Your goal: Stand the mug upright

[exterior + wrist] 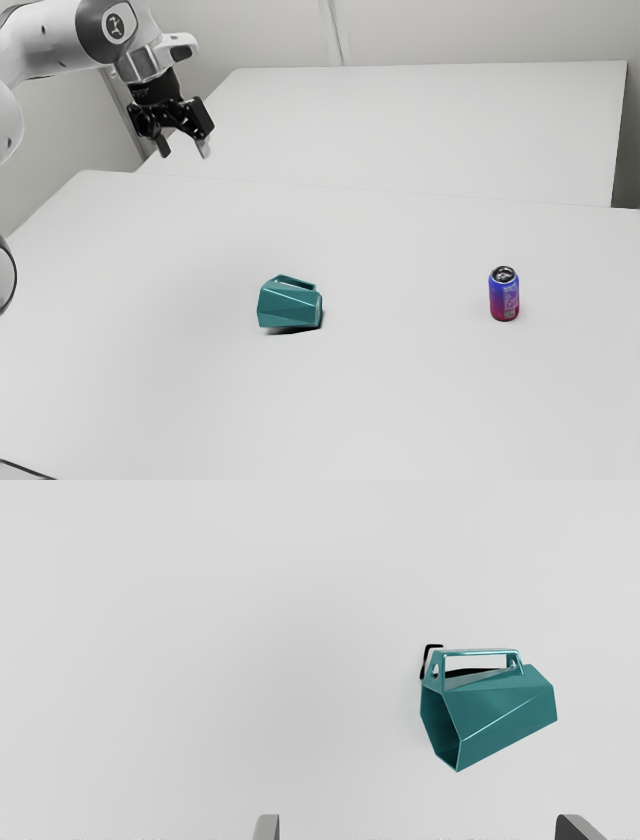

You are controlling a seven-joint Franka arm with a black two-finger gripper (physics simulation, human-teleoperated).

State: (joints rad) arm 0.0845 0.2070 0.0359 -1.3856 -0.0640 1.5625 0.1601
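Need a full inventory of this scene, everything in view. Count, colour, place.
mug: 1, teal, lying on its side on the table, handle facing up and away from the tabletop
can: 1, blue shading to red, upright on the table, toward the exterior view's right from the mug
table: 1, white, under mug and can
flat surface: 1, white, beyond the table's far edge
wall: pale grey, at the back, with a vertical strip
thin line: 1, dark, exterior view's lower left corner
arm: 1, white and grey, entering from the exterior view's left
gripper: 1, black with grey fingertips, open, raised, not touching the mug
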